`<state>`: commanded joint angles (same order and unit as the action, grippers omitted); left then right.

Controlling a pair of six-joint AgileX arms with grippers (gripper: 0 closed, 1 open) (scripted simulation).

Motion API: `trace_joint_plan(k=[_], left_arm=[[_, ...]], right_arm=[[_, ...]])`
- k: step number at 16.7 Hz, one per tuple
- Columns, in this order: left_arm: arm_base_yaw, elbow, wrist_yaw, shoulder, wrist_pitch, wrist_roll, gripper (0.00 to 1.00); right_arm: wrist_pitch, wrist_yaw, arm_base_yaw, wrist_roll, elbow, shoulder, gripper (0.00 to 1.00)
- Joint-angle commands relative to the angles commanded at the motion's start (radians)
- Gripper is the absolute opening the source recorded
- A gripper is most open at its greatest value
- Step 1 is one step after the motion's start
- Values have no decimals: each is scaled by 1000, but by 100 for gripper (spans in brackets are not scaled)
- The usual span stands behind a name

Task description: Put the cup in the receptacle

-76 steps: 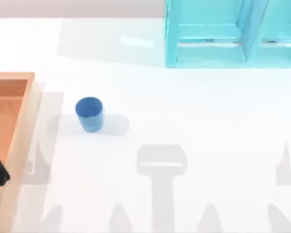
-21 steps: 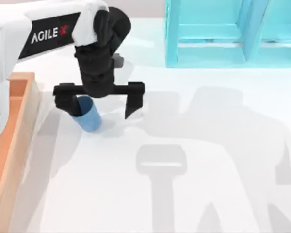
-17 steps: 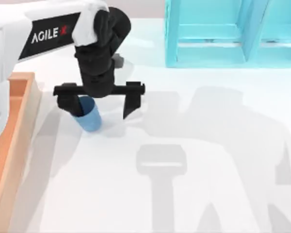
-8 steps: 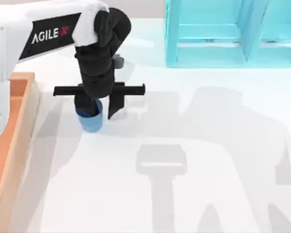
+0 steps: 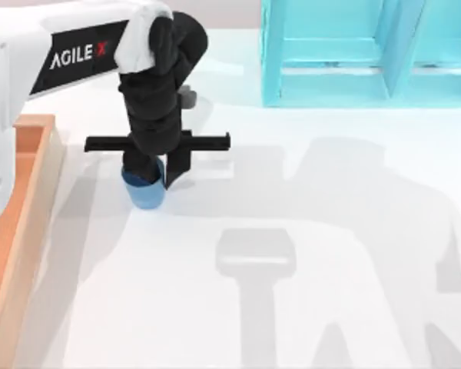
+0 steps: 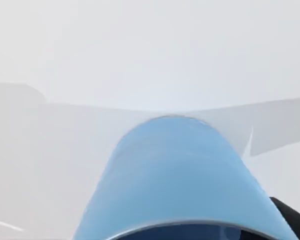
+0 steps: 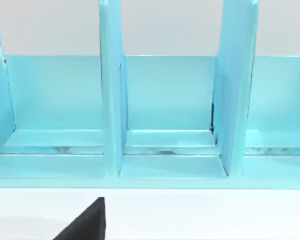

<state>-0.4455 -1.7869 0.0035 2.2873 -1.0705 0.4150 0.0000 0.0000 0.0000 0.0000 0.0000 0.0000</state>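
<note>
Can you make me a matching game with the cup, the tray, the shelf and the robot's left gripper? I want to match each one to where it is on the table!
Things:
1. cup
2. tray
3. shelf unit
4. left gripper

Places:
A. along the table's left edge
B. at the table's far right corner
C. coming down from above, fingers around the cup
D. standing on the white table, just right of the tray

Pairs: 1-D, 2-A, 3-B, 4-C
</note>
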Motion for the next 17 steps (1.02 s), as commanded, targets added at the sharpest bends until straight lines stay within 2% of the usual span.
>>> trace_joint_plan(k=[4,8,12,17], left_arm=[[6,-4,2,-10,-3,-14,0],[76,-27,17,-108,-49,-151,0],[241,4,16,-252,-153,-351,0],[497,141,-7,-409,-293,-559,0]], right_arm=[[0,0,0,0,0,0,100],[0,0,0,0,0,0,100],[0,0,0,0,0,0,100],[0,0,0,0,0,0,100]])
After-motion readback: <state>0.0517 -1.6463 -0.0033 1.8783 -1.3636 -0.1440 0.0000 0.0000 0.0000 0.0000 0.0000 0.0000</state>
